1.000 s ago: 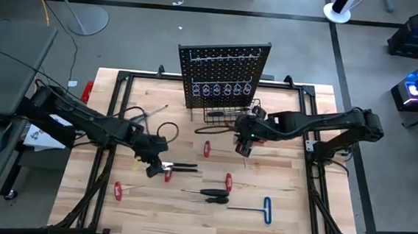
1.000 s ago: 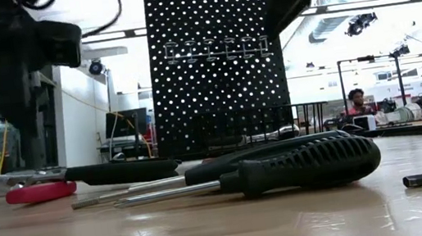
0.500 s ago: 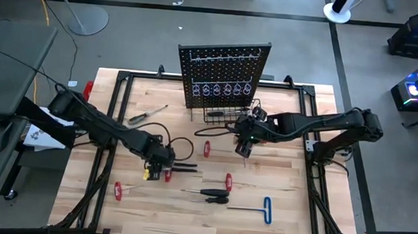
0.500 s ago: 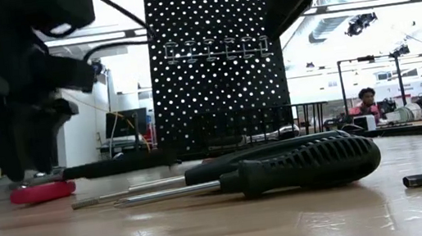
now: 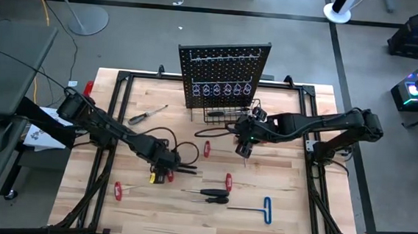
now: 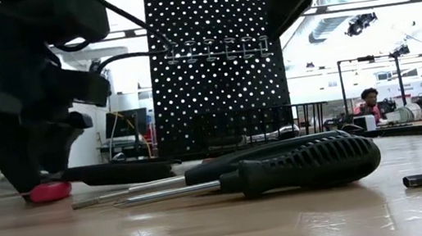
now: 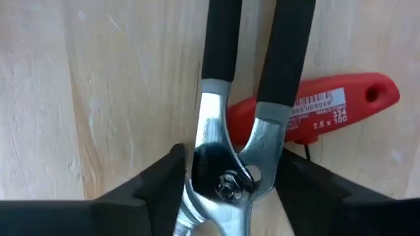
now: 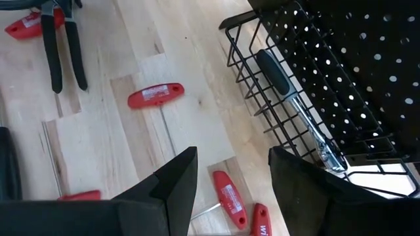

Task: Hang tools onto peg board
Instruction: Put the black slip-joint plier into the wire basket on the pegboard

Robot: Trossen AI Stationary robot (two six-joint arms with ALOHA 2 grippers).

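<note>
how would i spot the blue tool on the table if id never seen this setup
Start at the upright black peg board at the table's far edge, then go to the near edge on the right arm's side. The blue T-handle key lies there flat, the only blue-handled tool; its neighbours are red or black.

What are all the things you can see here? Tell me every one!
peg board: one, black, upright at the table's back
wire basket: one, black, at the peg board's foot
wrench: one, silver with black grip, in the wire basket
pliers: one, black handles, mid-table
red-handled keys: at least four, spread over the table, one under the pliers
screwdrivers: three, black handles; two at the front, one left of the peg board
blue T-handle key: one, front right
table: one, pale wood
person: one, far back in the room
left gripper: open, fingers either side of the pliers' pivot
right gripper: open, empty, near the wire basket
</note>
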